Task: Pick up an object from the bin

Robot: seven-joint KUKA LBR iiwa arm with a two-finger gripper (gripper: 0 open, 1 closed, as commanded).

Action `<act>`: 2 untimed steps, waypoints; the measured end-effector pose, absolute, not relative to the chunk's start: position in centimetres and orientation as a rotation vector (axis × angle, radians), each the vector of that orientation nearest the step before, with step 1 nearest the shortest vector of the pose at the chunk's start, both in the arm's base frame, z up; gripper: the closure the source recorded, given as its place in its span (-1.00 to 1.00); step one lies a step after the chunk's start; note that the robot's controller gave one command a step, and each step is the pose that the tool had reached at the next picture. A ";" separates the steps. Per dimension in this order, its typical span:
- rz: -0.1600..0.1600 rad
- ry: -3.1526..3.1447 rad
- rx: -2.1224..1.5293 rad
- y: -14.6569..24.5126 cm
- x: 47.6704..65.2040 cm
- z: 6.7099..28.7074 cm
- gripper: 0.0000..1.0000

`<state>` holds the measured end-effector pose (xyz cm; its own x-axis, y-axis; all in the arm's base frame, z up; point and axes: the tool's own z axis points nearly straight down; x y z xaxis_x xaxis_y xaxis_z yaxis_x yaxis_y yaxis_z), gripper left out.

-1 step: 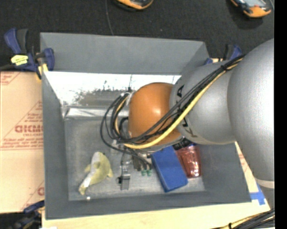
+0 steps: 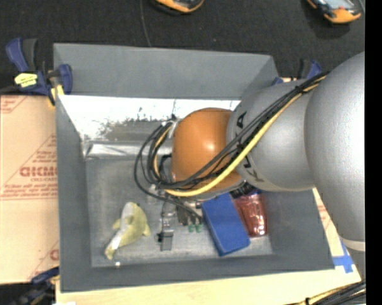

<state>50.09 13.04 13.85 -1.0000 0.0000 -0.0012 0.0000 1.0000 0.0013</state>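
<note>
Grey metal forms the bin (image 2: 70,189), whose floor carries three loose things, one of each kind.

1. One yellow-and-white soft thing (image 2: 128,229), crumpled, lies at the front left of the floor.
2. One blue rectangular block (image 2: 225,226) lies flat and askew, right of centre at the front.
3. One reddish translucent packet (image 2: 251,213) lies just beside the block's right edge, its upper end under the arm (image 2: 305,132).

The single arm enters from the right. One orange cover (image 2: 200,142) sits on its wrist, and black and yellow cables (image 2: 146,164) loop round it. The gripper (image 2: 166,234) is low over the bin floor, between the yellow-and-white thing and the blue block and apart from both. Whether the gripper is wide or narrow cannot be told from this view.
</note>
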 end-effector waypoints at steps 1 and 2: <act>0.002 3.126 -0.181 15.1 52.9 10.5 -1.00; 0.002 3.136 -0.174 17.3 54.9 7.6 -1.00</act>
